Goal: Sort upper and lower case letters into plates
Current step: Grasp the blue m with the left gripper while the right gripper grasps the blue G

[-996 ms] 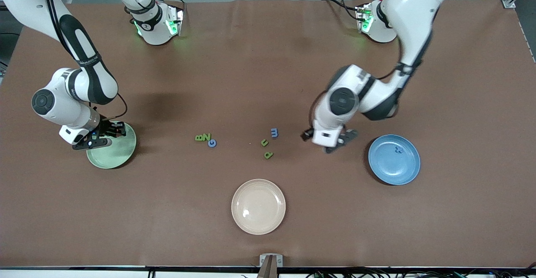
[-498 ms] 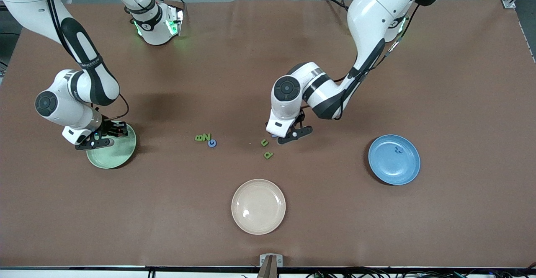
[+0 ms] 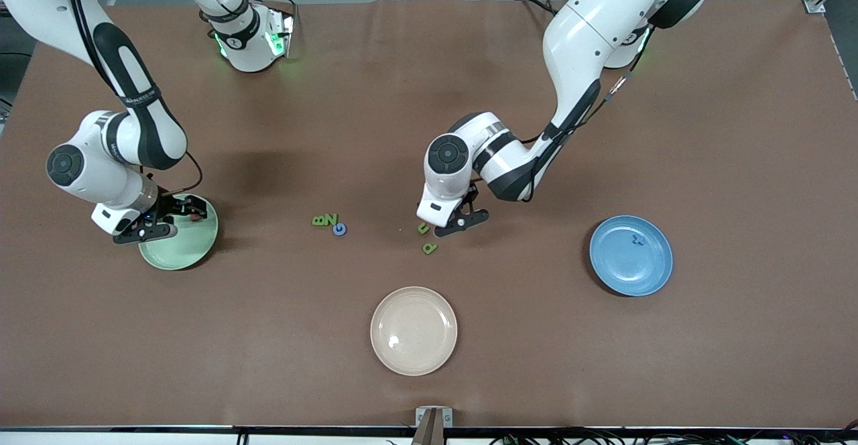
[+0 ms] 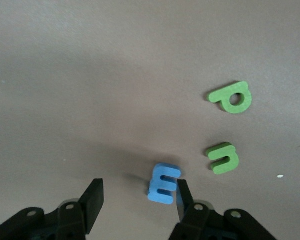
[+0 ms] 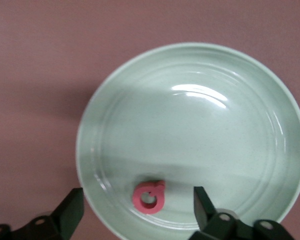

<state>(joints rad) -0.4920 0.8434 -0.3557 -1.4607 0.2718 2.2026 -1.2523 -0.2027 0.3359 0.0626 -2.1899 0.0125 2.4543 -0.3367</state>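
The right end effector [image 5: 137,196] is now hanging spread over the mint green plate [image 5: 190,125], the red letter [image 5: 149,197] lying released inside, probably a lower-case one. The left end effector [image 4: 140,187], having come over from the blue plate [image 3: 630,264], is narrowing on the blue m [image 4: 163,183] on the counter [image 3: 737,130], not yet pinching.

Both arms have glossy white housings with black joint bands and round dark grey joint caps. The left arm [image 3: 570,76] occupies the upper right of the front view, the right arm [image 3: 114,130] the upper left. Green indicator lights glow on the white bases. Thin black cables run along each forearm. The left gripper [image 4: 135,210] and the right gripper [image 5: 137,215] have matte black fingers on black bodies with small round mounting holes.
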